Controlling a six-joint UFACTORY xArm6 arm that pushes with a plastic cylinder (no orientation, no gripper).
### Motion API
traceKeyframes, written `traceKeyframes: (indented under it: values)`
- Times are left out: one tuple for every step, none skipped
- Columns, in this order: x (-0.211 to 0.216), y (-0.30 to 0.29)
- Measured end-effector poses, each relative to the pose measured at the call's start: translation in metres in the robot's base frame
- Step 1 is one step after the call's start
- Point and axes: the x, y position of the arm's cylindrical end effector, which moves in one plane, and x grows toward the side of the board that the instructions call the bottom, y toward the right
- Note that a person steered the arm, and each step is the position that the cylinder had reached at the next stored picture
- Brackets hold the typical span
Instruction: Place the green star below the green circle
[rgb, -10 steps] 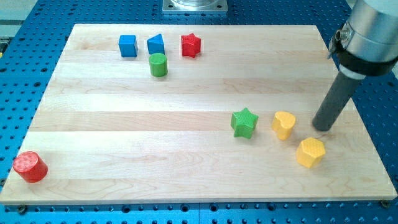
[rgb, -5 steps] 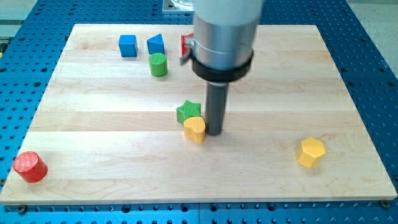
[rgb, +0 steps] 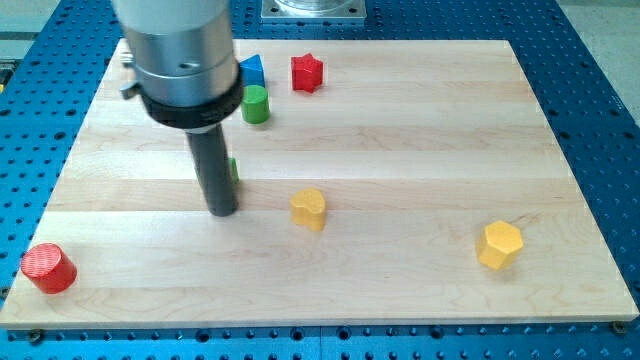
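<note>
The green circle (rgb: 256, 104), a short cylinder, stands near the view's top, left of centre. The green star (rgb: 233, 171) is almost wholly hidden behind my rod; only a thin green sliver shows at the rod's right edge, below the green circle and a little to its left. My tip (rgb: 221, 211) rests on the board just in front of the star, towards the view's bottom. The arm's grey body covers the upper left of the board.
A yellow heart (rgb: 309, 208) lies right of my tip. A yellow hexagon (rgb: 499, 245) sits at the lower right. A red star (rgb: 307, 72) and a blue triangle (rgb: 253, 69) are near the top. A red cylinder (rgb: 48, 268) is at the bottom left corner.
My tip has swept left across the board, pushing the green star left to under the green circle. The yellow heart was also pushed left, to near centre. The blue cube is now hidden by the arm.
</note>
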Motion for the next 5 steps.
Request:
traceKeyframes:
  values:
    - [0.015,-0.027]
    - [-0.020,-0.004]
    - [-0.044,0.010]
    - [-0.057,0.009]
    - [-0.053,0.005]
